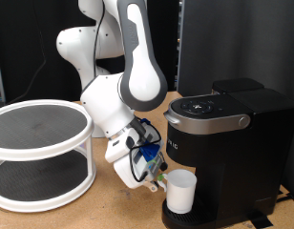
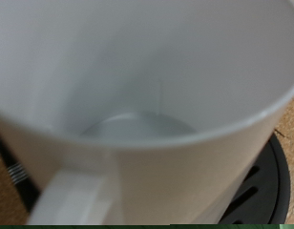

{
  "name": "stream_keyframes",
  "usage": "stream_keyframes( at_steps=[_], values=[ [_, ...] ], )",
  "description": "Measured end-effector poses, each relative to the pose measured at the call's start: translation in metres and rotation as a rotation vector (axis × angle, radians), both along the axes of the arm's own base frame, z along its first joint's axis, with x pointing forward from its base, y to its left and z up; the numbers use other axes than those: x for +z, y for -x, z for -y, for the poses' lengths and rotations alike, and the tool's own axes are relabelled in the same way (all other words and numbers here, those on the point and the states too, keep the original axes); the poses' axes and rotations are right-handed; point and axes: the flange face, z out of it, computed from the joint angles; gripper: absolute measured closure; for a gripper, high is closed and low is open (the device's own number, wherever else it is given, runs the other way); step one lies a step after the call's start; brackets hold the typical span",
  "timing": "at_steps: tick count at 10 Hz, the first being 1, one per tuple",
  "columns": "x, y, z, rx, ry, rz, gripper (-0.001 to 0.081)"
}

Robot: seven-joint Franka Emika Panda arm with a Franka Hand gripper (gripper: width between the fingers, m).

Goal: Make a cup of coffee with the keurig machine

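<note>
Exterior view, machine: the keurig machine, large, black and boxy, is seen at the right of the frame with its grey-silver lid handle lowered.

Exterior view, cup: the cup, small and white, is seen standing upright on the round drip tray at the lower centre-right of the frame, under the machine's brew head.

Exterior view, tool: the tool is found at the lower centre, just beside the cup on the frame's left. Whether the cup is touched or gripped cannot be told from here, and how far the fingers are parted is not shown.

Exterior view, surroundings: a white two-tier round rack is seen at the left of the frame, on the wooden counter.

Wrist view, cup: the frame is almost filled by the cup's white inside, which appears empty; its handle is seen at the lower left of the frame.

Wrist view, tray: the black slotted drip tray is glimpsed at the lower right, beneath the cup.

Wrist view, tool: no fingers are shown, so the grip cannot be judged.

Risk, tipping: the cup could be knocked over or dragged off the tray by a sideways tool motion, being so close.

Risk, misalignment: coffee could be spilled if the cup were nudged off centre under the spout.
</note>
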Motion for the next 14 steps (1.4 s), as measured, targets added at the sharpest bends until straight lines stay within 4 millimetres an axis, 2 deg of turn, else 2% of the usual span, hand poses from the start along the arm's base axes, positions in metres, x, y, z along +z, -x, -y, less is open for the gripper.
stream_keyframes(
  at_steps=[1, 2, 7, 10, 11, 14],
  values=[
    [0.002, 0.005, 0.003, 0.004, -0.001, 0.009, 0.0061],
    [0.007, 0.011, 0.006, 0.001, -0.018, 0.02, 0.0017],
    [0.05, 0.037, 0.028, 0.023, -0.124, 0.017, 0.0001],
    [0.046, 0.044, 0.027, 0.088, -0.129, -0.01, 0.0001],
    [0.051, 0.047, 0.026, 0.103, -0.164, -0.022, 0.0001],
    [0.084, 0.052, 0.021, 0.074, -0.242, -0.001, 0.0001]
  ],
)
